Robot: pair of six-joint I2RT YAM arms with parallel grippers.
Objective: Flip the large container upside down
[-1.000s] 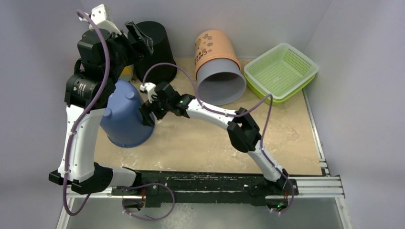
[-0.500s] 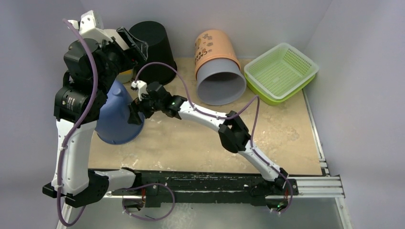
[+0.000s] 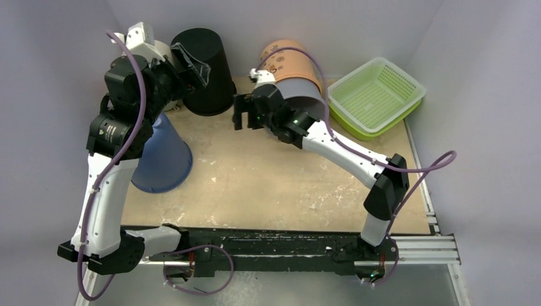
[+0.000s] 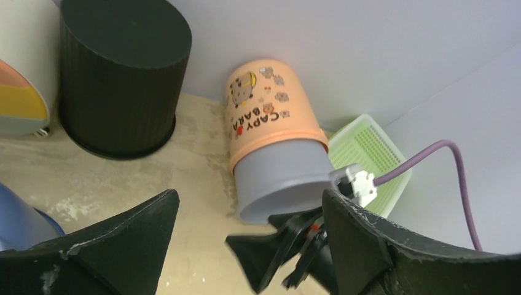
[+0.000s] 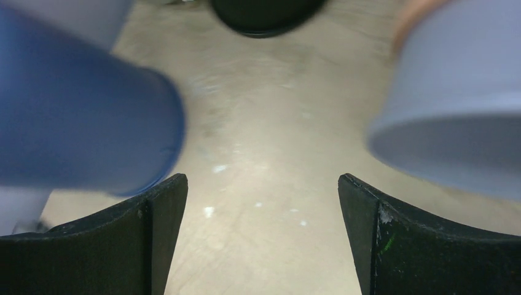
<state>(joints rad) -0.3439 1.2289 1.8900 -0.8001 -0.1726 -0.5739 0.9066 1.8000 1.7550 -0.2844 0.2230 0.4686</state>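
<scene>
The large blue container [image 3: 164, 158] stands at the table's left with its wide rim down, partly hidden by my left arm. It also shows in the right wrist view [image 5: 80, 123] and at the bottom-left corner of the left wrist view [image 4: 18, 224]. My left gripper [image 3: 191, 60] is open and empty, held high beside the black bin [image 3: 207, 67]; its jaws stand wide apart in its own view [image 4: 250, 206]. My right gripper [image 3: 244, 118] is open and empty in front of the orange container, well apart from the blue one; nothing lies between its fingers [image 5: 263, 184].
An orange container [image 3: 290, 70] with a grey-lilac rim lies on its side at the back. A green mesh basket [image 3: 376, 95] sits at the back right. The black bin stands upside down at the back left. A white, orange and yellow object [image 4: 21, 80] stands left of the bin.
My right gripper has left the blue container's side and swung back and right to the orange container. The blue container now rests rim down. My left arm shifted slightly.
</scene>
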